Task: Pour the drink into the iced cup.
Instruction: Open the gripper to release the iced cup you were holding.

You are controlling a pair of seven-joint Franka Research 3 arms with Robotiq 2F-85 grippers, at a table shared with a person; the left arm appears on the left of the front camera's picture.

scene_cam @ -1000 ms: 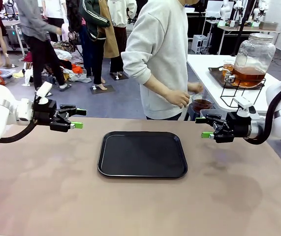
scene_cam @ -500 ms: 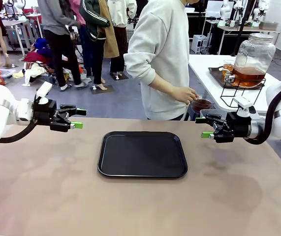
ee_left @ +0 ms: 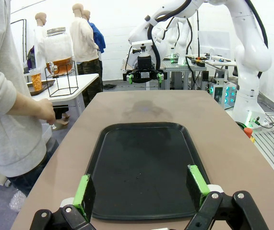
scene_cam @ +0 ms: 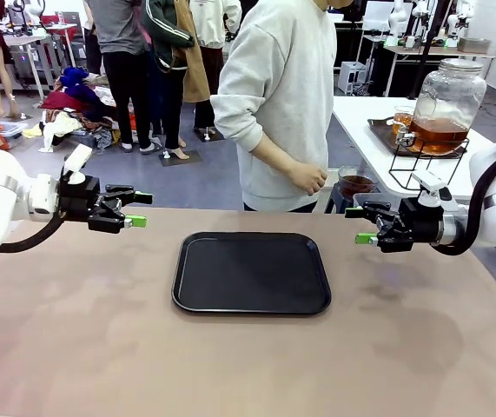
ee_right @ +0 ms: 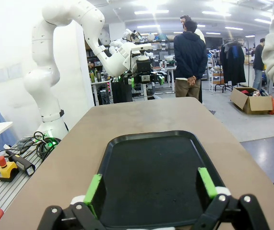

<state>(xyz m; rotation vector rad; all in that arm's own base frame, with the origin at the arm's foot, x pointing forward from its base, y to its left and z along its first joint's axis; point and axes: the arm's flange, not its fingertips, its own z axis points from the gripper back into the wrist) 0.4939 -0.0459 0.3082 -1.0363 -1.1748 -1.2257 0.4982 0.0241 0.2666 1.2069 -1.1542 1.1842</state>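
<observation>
The amber drink shows through a big glass dispenser jar point(scene_cam: 439, 132) point(ee_left: 60, 62) on the side table at the back right, and in a small glass point(scene_cam: 402, 122) point(ee_left: 36, 81) beside it. The iced cup is out of view. My left gripper point(scene_cam: 141, 209) point(ee_left: 141, 184) hovers open over the table's left side, fingers pointing at the black tray point(scene_cam: 252, 271). Opposite it, my right gripper point(scene_cam: 360, 225) point(ee_right: 151, 187) hovers open over the right side, also facing the tray point(ee_right: 151, 172). Neither holds anything.
A person in a light sweatshirt point(scene_cam: 287, 104) stands at the far edge, one hand point(scene_cam: 307, 178) near a small cup of dark brown liquid point(scene_cam: 354, 184). The jar sits on a wire stand point(scene_cam: 421, 165). Other people stand in the background.
The person's hand has drawn back from the small dark cup, which now stands alone. Background people have walked to the right. Both arms are still.
</observation>
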